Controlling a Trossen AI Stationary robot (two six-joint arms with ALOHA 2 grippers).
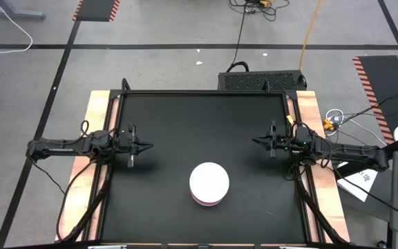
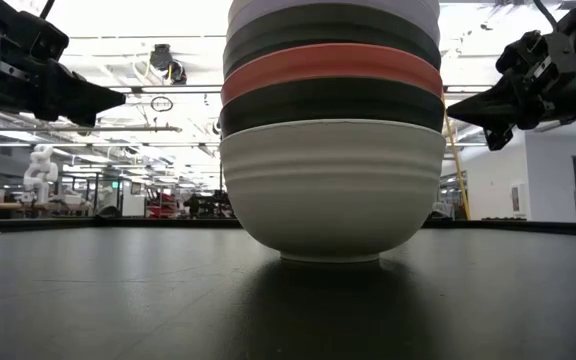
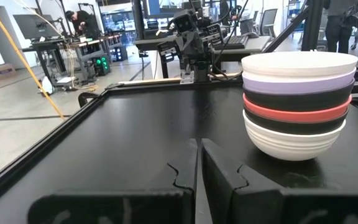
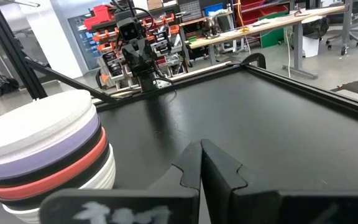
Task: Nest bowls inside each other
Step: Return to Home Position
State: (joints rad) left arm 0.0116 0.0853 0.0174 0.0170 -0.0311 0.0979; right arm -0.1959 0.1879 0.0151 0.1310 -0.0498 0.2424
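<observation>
Stack of bowls (image 1: 209,185): six bowls nested in one upright pile on the black desk (image 1: 185,117), just toward 6 o'clock from the desk's middle in the high view.
Order, bottom to top: bottom white bowl (image 3: 289,144), lower black bowl (image 3: 294,126), red bowl (image 3: 297,113), upper black bowl (image 3: 297,99), lavender bowl (image 3: 298,84), top white bowl (image 3: 300,63).
Fit: each bowl sits down inside the one under it, so only the rim bands show; the bottom white bowl alone shows its full ribbed wall and rests on the desk.
Left gripper (image 1: 148,146): at 9 o'clock by the desk's edge, pointing toward 3 o'clock, raised off the surface in the low view; closed tip to tip, holding nothing.
Right gripper (image 1: 256,142): at 3 o'clock by the opposite edge, pointing toward 9 o'clock, also raised; closed tip to tip, holding nothing.
Spacing: both grippers stand well apart from the stack, which lies between them and nearer the 6 o'clock edge.
</observation>
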